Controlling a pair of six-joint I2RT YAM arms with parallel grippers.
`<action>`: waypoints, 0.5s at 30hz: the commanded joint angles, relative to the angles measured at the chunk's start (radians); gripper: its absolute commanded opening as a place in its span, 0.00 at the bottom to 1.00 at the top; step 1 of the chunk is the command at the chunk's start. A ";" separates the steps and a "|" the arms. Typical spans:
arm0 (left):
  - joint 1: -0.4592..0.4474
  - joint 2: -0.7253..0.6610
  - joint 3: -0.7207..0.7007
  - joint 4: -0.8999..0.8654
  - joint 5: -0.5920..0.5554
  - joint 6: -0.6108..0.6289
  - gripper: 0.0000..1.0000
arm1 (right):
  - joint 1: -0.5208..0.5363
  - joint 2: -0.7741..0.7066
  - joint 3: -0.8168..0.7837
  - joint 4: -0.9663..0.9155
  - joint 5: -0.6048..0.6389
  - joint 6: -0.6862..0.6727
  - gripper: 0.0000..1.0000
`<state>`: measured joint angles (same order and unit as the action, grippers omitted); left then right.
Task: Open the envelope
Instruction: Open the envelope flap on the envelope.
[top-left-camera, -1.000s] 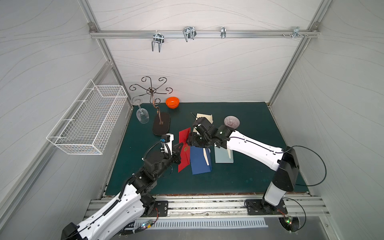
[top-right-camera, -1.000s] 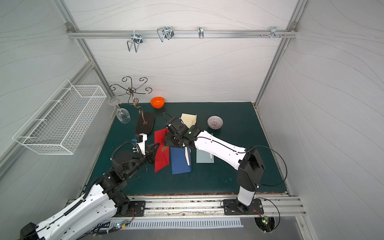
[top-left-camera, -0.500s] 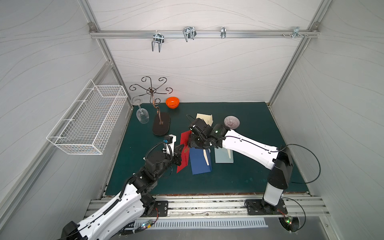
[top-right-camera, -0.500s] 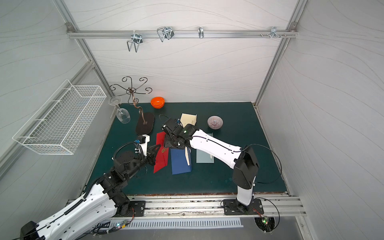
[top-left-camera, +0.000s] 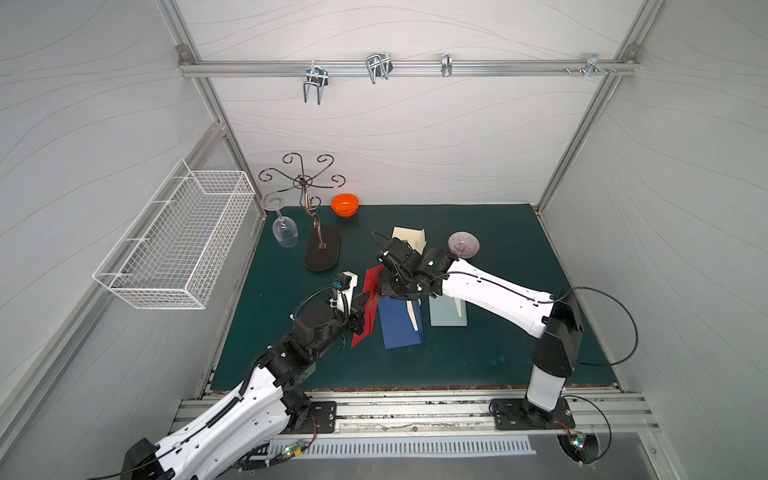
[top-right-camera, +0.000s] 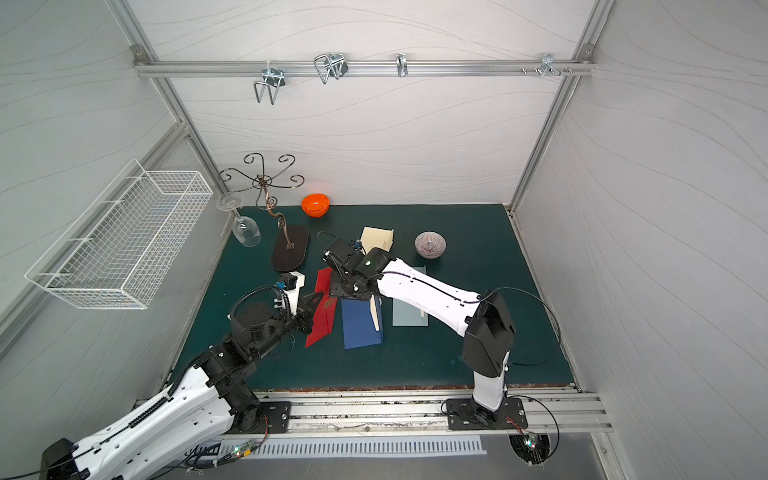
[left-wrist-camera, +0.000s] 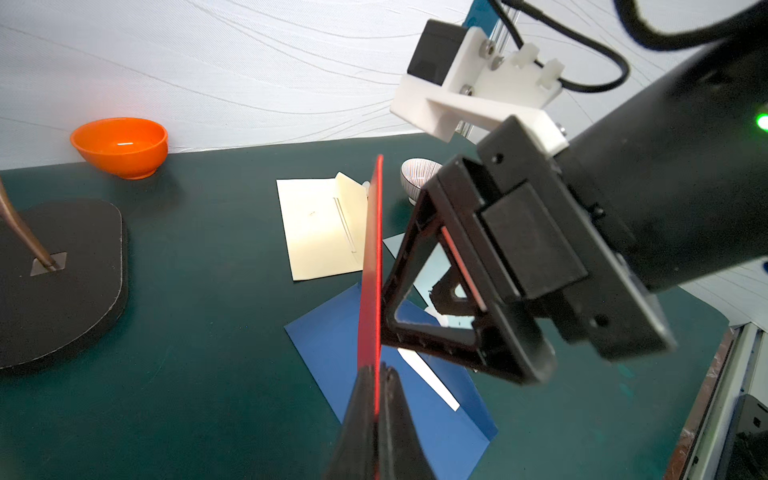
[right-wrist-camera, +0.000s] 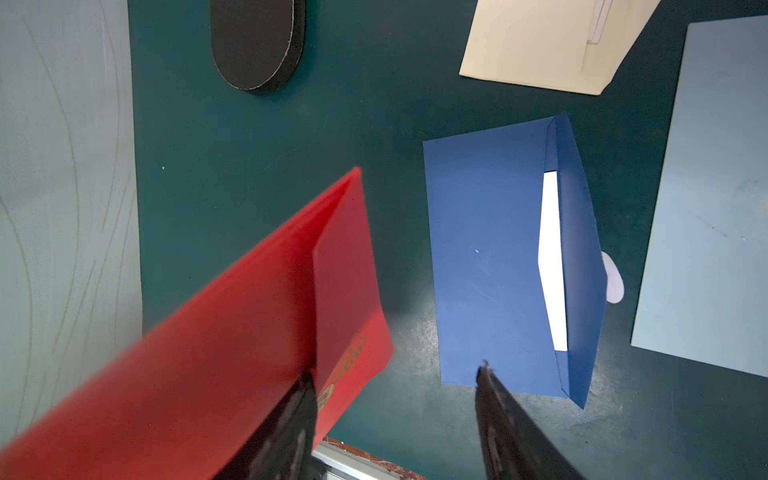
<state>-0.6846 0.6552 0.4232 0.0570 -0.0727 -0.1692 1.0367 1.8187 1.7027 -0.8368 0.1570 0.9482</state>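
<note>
The red envelope (top-left-camera: 362, 332) (top-right-camera: 322, 318) stands tilted on its long edge over the green mat, and my left gripper (top-left-camera: 360, 309) (left-wrist-camera: 380, 368) is shut on its near edge. In the left wrist view the red envelope (left-wrist-camera: 371, 270) shows edge-on. My right gripper (top-left-camera: 384, 286) (right-wrist-camera: 397, 372) is open beside the envelope's far end. One of its fingers (right-wrist-camera: 297, 399) rests along the fold of the red flap (right-wrist-camera: 345, 299), which lies partly lifted. The other finger (right-wrist-camera: 494, 399) hangs free over the mat near the blue envelope.
A blue envelope (top-left-camera: 399, 328) with white paper showing, a pale blue one (top-left-camera: 446, 313) and a cream one (top-left-camera: 409, 239) lie on the mat. At the back are the glass stand's black base (top-left-camera: 323, 253), a wine glass (top-left-camera: 285, 232), an orange bowl (top-left-camera: 345, 204) and a patterned bowl (top-left-camera: 463, 244).
My right gripper has stayed close by the red envelope and its jaws have narrowed slightly. The left gripper has kept its hold; the envelope stands steeper.
</note>
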 joint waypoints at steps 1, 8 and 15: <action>-0.009 -0.018 0.053 0.066 -0.007 0.021 0.00 | -0.003 0.026 0.019 -0.056 0.040 0.027 0.61; -0.009 -0.027 0.044 0.078 -0.007 -0.009 0.00 | -0.004 0.026 0.014 -0.050 0.031 0.041 0.60; -0.012 -0.047 0.029 0.089 -0.001 -0.050 0.00 | -0.006 0.000 -0.021 0.063 -0.062 0.038 0.60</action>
<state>-0.6891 0.6357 0.4232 0.0498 -0.0750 -0.1955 1.0355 1.8202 1.7020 -0.8124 0.1204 0.9741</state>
